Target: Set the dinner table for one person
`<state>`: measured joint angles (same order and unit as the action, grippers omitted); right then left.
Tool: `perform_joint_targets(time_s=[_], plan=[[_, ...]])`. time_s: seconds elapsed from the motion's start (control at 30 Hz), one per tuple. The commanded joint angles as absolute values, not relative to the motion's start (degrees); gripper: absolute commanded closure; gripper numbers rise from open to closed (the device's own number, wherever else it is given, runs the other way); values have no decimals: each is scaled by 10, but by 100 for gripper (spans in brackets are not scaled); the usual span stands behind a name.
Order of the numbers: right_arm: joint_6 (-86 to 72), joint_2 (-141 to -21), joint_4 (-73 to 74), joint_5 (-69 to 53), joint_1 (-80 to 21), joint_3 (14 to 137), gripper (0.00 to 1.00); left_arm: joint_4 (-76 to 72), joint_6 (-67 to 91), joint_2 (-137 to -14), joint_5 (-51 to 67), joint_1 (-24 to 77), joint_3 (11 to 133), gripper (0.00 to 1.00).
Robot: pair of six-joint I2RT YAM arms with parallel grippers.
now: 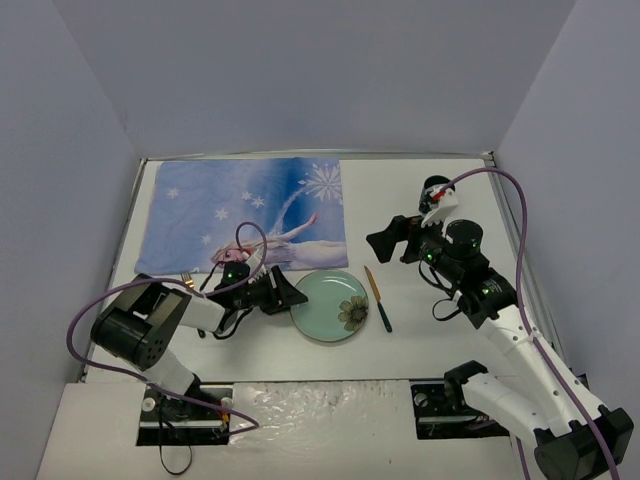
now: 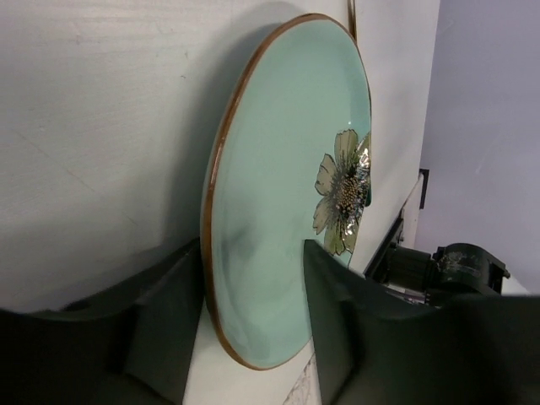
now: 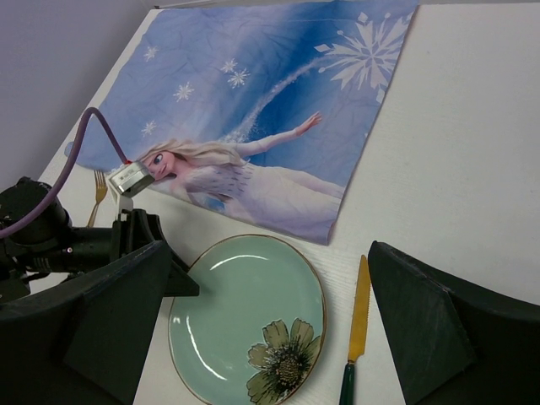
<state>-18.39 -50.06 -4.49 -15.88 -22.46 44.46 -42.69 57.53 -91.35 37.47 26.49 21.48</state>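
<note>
A turquoise plate (image 1: 330, 305) with a flower print lies on the white dinner table (image 1: 440, 180), just below the blue placemat (image 1: 245, 210). My left gripper (image 1: 295, 297) is low at the plate's left rim. In the left wrist view the plate (image 2: 287, 194) sits between the two fingers of the left gripper (image 2: 251, 249), one outside the rim and one over the glazed face, with a gap still showing. A gold knife (image 1: 377, 297) with a green handle lies right of the plate. My right gripper (image 1: 392, 238) hovers open above the table, holding nothing.
A gold fork (image 1: 186, 277) lies beside the left arm, near the placemat's lower left corner. The right wrist view shows the plate (image 3: 245, 321), knife (image 3: 358, 325), fork (image 3: 97, 196) and placemat (image 3: 270, 93). Grey walls surround the table on three sides.
</note>
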Motion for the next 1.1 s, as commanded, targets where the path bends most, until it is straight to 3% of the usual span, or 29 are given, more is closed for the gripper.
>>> perform_joint_targets(time_s=[0.0,0.2,0.5,0.67,0.83,1.07], plan=[[-181,-495,-83,-153,-222,447,0,-341,542,-954,332,268,196,69],[-178,-499,-83,-153,-221,448,0,-340,543,-932,341,269,197,99],[-171,-503,-83,-150,-221,466,0,-212,550,-707,361,257,237,100],[-168,-513,-83,-152,-221,483,0,-190,578,-638,405,179,287,100],[-161,-512,-83,-147,-221,493,0,-233,629,-620,454,56,323,100],[-148,-520,-82,-145,-221,501,0,-329,684,-704,479,-87,400,100]])
